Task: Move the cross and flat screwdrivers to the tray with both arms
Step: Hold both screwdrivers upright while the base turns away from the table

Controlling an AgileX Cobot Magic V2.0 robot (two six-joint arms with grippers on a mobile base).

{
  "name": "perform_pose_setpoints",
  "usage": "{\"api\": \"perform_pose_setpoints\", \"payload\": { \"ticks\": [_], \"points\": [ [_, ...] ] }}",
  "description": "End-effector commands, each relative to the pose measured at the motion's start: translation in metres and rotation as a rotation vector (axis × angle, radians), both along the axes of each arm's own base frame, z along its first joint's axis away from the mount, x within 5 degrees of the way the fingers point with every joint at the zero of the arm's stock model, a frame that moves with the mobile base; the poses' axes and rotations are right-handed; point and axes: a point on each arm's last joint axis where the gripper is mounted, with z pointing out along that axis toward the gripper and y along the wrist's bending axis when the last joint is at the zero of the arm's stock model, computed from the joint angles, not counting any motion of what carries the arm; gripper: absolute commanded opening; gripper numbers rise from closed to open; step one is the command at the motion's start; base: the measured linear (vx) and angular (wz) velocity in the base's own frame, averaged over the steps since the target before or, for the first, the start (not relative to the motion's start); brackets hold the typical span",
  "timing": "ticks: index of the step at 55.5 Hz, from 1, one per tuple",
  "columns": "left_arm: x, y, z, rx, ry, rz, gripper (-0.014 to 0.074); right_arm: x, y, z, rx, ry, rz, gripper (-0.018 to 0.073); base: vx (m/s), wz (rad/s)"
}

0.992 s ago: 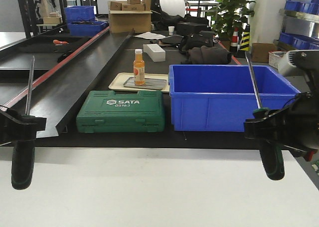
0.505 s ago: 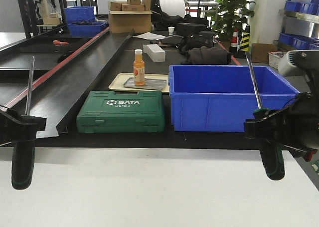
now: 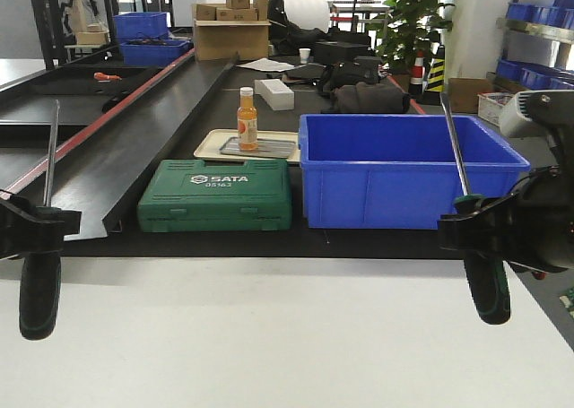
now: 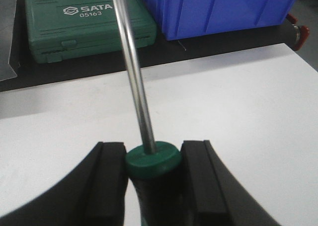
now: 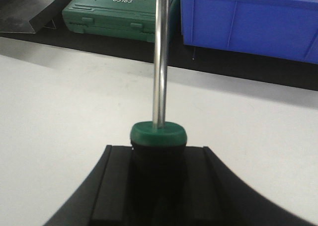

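Blue bin (image 3: pixel 408 170) and green case (image 3: pixel 215 195) shift slightly left in view; my grips are unchanged. Left claw (image 3: pixel 40 224) clamps the left screwdriver (image 3: pixel 39 287) and right claw (image 3: pixel 473 227) the right screwdriver (image 3: pixel 487 287), both by the handle with shafts up, probably to clear the white table (image 3: pixel 269 336) for carrying. Tray in view behind the green case.

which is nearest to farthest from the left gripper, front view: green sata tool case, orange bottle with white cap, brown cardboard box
1. Green SATA tool case, ahead and right of the left gripper
2. Orange bottle with white cap, behind the case
3. Brown cardboard box, far back
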Motion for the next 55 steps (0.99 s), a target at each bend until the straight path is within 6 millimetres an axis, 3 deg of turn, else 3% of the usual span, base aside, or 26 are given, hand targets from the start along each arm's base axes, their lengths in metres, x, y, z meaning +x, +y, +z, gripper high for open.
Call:
{"api": "perform_pose_setpoints", "payload": {
  "ticks": [1, 37, 55],
  "points": [
    [-0.0051, 0.0009, 0.0243, -0.057, -0.128, 0.025, 0.0, -0.0047, -0.0023, 0.0262, 0.034, -0.144, -0.006, -0.0008, -0.15, -0.13],
    [-0.0051, 0.0009, 0.0243, -0.057, -0.128, 0.025, 0.0001, -0.0047, -0.0023, 0.0262, 0.034, -0.144, -0.006, -0.0008, -0.24, -0.19],
    [-0.0055, 0.0009, 0.0243, -0.057, -0.127, 0.024, 0.0001, -0.0047, -0.0023, 0.0262, 0.034, -0.144, -0.006, -0.0008, -0.25, -0.43]
  ]
}}
